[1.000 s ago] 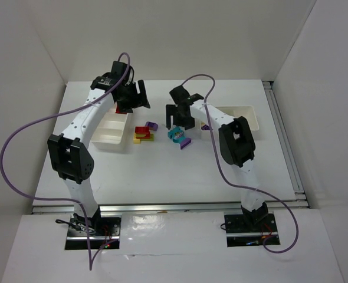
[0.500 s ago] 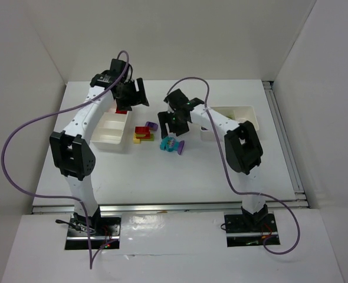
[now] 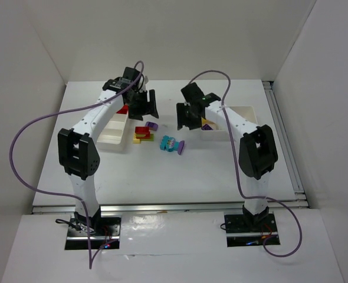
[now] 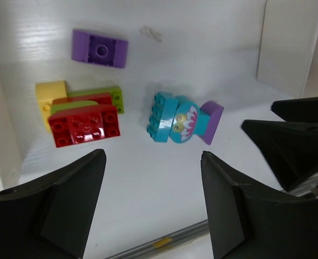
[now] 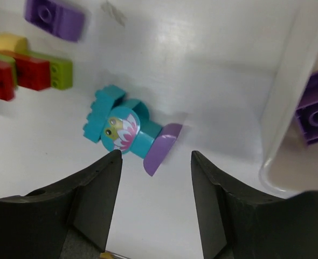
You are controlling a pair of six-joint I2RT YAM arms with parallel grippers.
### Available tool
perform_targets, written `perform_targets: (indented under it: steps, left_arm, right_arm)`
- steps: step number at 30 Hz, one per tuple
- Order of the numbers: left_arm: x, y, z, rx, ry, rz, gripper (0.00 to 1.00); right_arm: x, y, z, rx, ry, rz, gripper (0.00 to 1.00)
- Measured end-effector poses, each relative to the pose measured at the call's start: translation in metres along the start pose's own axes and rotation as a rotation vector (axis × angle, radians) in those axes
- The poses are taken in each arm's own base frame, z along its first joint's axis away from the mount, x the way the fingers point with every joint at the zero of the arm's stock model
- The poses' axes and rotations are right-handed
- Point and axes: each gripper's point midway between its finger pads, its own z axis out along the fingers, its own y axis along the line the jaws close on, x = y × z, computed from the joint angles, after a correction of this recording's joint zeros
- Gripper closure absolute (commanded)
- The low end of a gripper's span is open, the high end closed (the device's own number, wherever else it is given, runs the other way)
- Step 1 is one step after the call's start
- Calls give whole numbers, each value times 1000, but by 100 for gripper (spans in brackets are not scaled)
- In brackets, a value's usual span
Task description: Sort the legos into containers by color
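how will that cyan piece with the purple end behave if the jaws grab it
The cyan piece looks like hard glossy plastic, so it is probably stiff, light and a bit slippery. It seems stacked from several parts, with a purple end, so a hard push might split it. Its rounded middle could twist between the jaws.

A white table (image 3: 162, 174) sits enclosed by plain white walls (image 3: 191, 35) under even, bright light.
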Motion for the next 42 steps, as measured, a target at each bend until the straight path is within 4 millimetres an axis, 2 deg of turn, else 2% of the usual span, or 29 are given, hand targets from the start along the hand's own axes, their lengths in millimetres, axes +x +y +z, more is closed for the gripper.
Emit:
perform_targets:
  steps: [2,3,5,7,10,17,22,26,28,30,32,34,36,38,40,42]
  left_arm:
    - [13,-6,5,10,36,34,18]
    - [18,-9,7,14,48,46,18]
    - [31,-14,12,20,77,69,18]
    - [43,-17,16,25,108,87,18]
    - [56,-23,19,38,143,104,18]
    - [55,-23,18,39,138,105,18]
    - [54,-22,17,31,131,102,18]
    - [50,-19,14,22,114,98,18]
    - [47,-18,11,20,104,94,18]
    - [44,-15,9,17,98,87,18]
    - [43,-14,9,15,94,72,18]
    - [42,-12,9,12,93,61,18]
    - [41,-11,9,11,91,56,18]
    - [40,-10,9,9,92,53,18]
    - [40,-9,9,9,92,52,18]
    - [40,-8,10,8,93,49,18]
  right_arm:
    - [26,-3,8,19,63,8,33]
    - [40,-5,10,31,96,11,27]
    - [66,-8,11,53,157,13,26]
    - [84,-8,10,66,192,17,24]
    - [96,-1,5,65,201,16,24]
    - [106,21,8,37,185,-8,25]
    - [100,21,13,71,153,-10,36]
    - [77,15,-4,104,57,-3,35]
    - [55,12,-20,118,-13,13,31]
    - [23,5,-35,141,-95,46,26]
    - [-8,-7,-47,171,-174,86,23]
    - [-29,-25,-55,205,-222,128,20]
    - [-36,-43,-53,234,-224,159,20]
    - [-38,-59,-42,260,-203,183,20]
    - [-32,-72,-24,282,-159,195,20]
    - [-19,-75,-2,283,-92,186,20]
